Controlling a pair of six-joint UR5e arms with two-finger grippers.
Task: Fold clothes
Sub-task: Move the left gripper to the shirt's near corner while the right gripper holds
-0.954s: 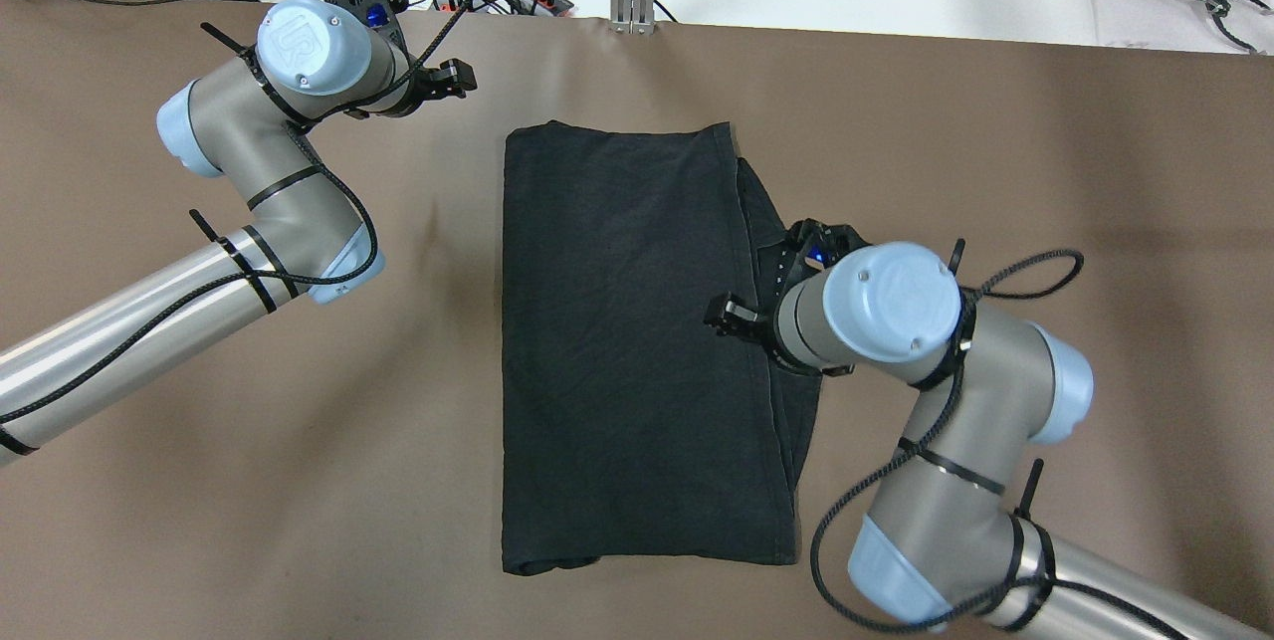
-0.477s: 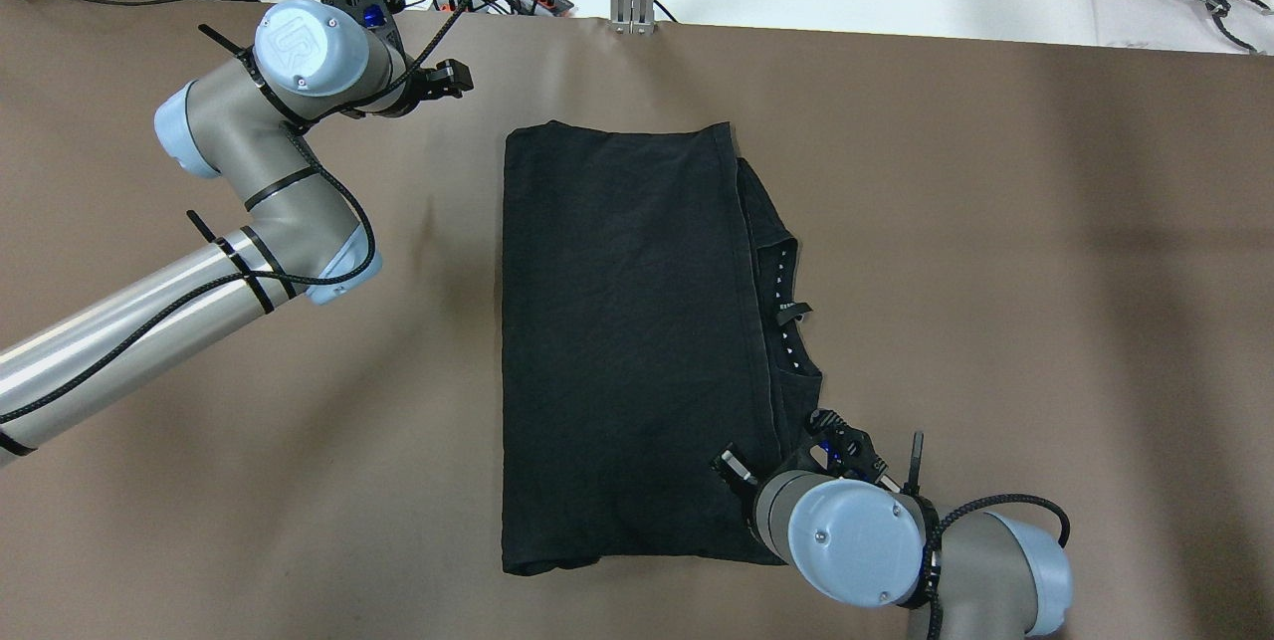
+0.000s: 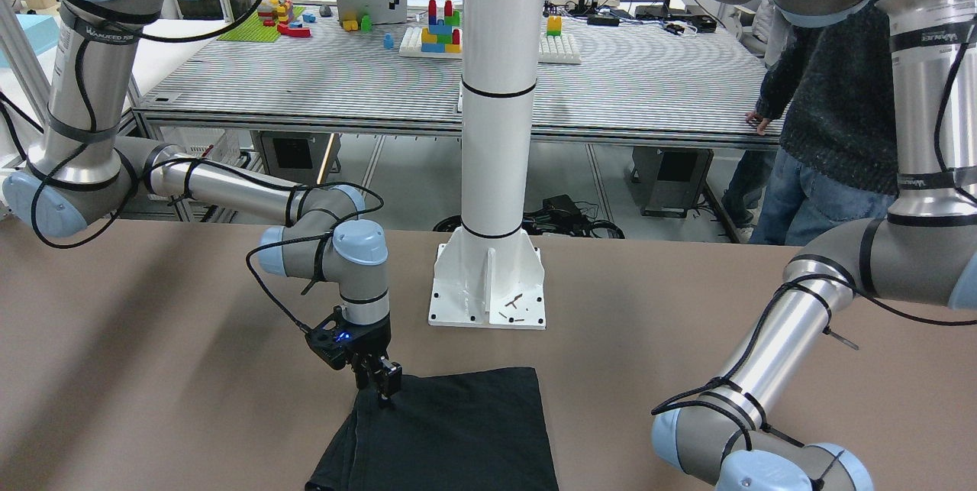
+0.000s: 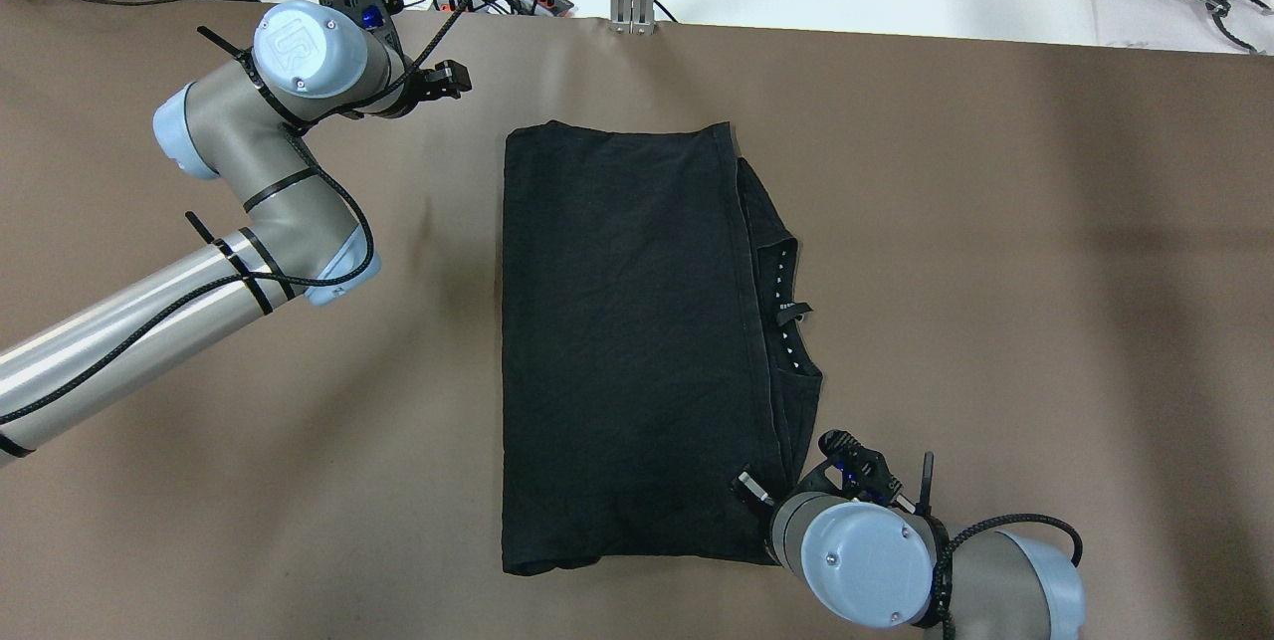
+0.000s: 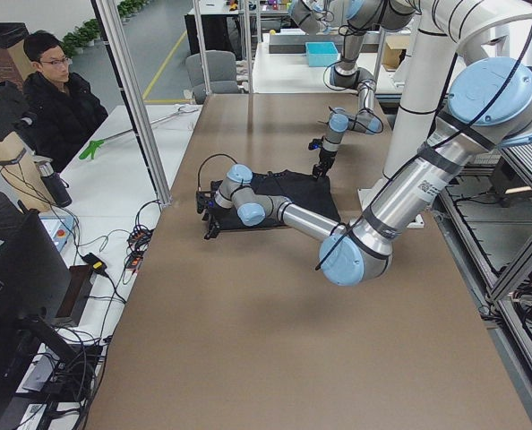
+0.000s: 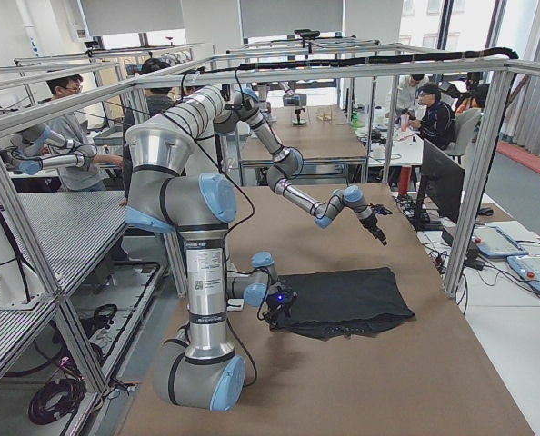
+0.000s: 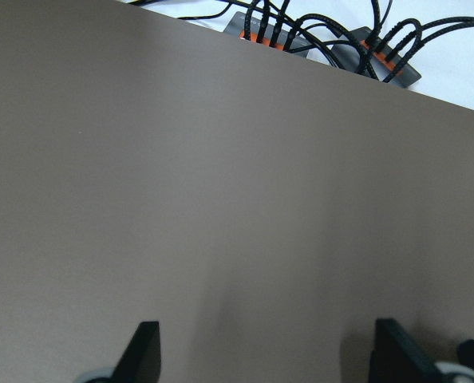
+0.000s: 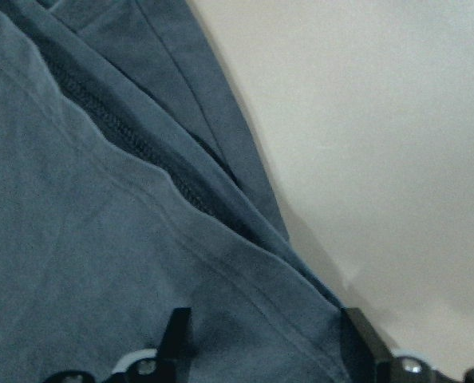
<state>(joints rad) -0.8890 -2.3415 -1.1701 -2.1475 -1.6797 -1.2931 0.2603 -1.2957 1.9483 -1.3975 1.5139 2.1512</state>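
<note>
Black clothes (image 4: 637, 341) flat, frame centre, on brown worktop (image 4: 995, 222). My right end effector (image 4: 751, 489) at its lower-right corner; my left end effector (image 4: 453, 78) upper left, apart.

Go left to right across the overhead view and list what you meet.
left arm → left gripper → black cloth → right arm. The right gripper overlaps the cloth's corner, so it is left out.

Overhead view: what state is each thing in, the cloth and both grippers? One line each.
cloth: folded, lying flat on the table, lower layers sticking out along its right edge.
left gripper: open, empty, over the table off the cloth's far left corner.
right gripper: open, at the cloth's near right corner.
</note>
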